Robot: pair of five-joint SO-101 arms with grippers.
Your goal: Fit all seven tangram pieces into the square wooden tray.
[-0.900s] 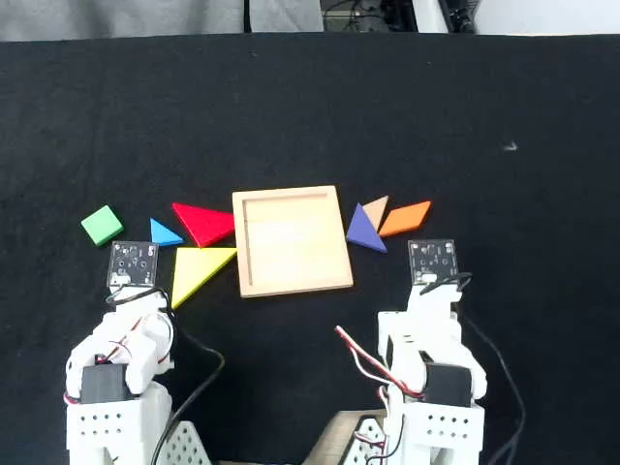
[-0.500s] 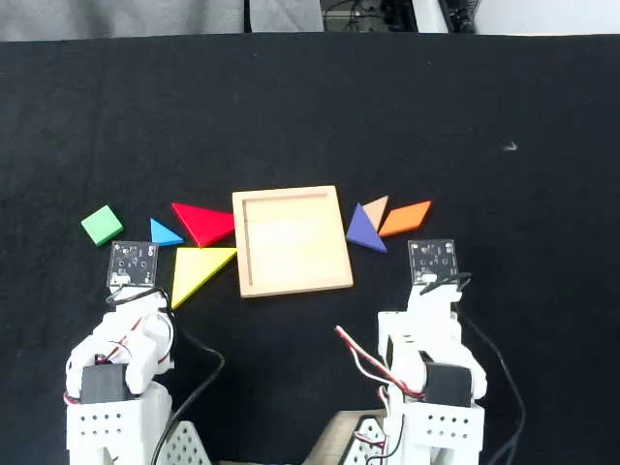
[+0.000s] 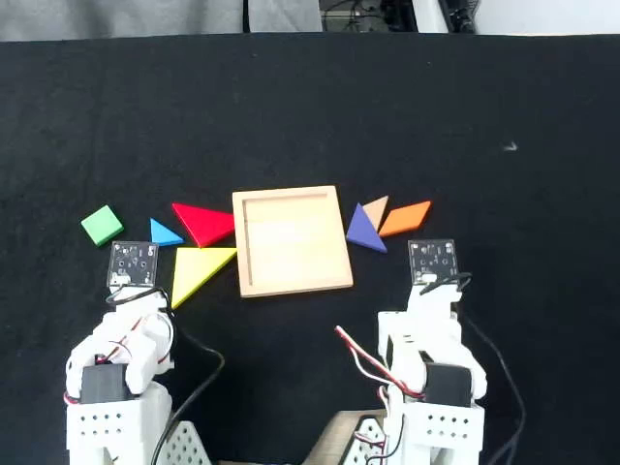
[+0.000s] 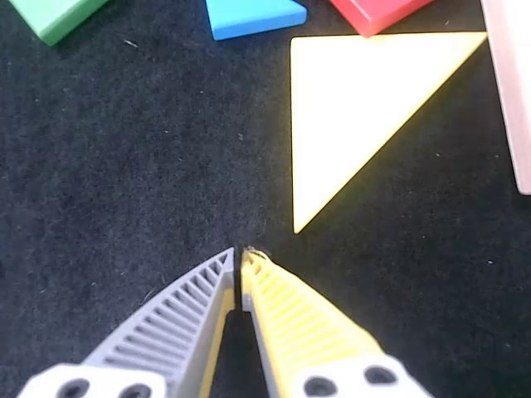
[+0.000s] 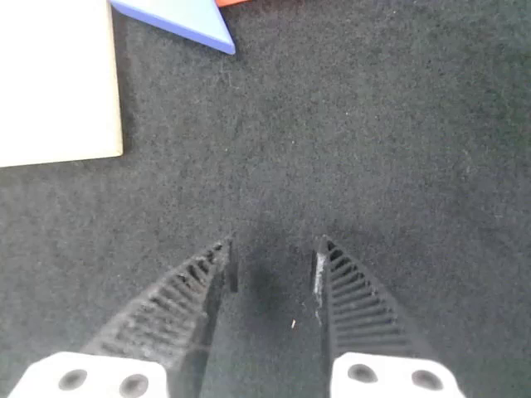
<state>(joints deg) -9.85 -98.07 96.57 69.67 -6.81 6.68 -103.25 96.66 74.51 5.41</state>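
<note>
Looking down in the high view: the square wooden tray (image 3: 291,287) lies mid-table on the black cloth (image 3: 310,107). All seven pieces are outside it.
- Left of the tray: the red triangle (image 3: 205,224) and, nearer, the yellow triangle (image 3: 197,267), both just beside the tray's left edge. Further left are the blue triangle (image 3: 163,232) and then the green square (image 3: 102,225).
- Right of the tray: the purple triangle (image 3: 364,230), tan triangle (image 3: 376,207) and orange parallelogram (image 3: 404,218), bunched close together.
- The left arm (image 3: 121,349) sits at the near left and the right arm (image 3: 431,339) at the near right, both nearer than the pieces.

Left wrist view: the left gripper (image 4: 242,255) is clenched, tips touching, with nothing between them. It is over bare cloth near the yellow triangle's near tip but apart from it. The green, blue and red pieces lie beyond.

Right wrist view: the right gripper (image 5: 274,257) is released, with a clear gap between its fingers, over bare cloth. The tray's near right corner and the purple triangle's tip lie farther off, with nothing touching the fingers.
</note>
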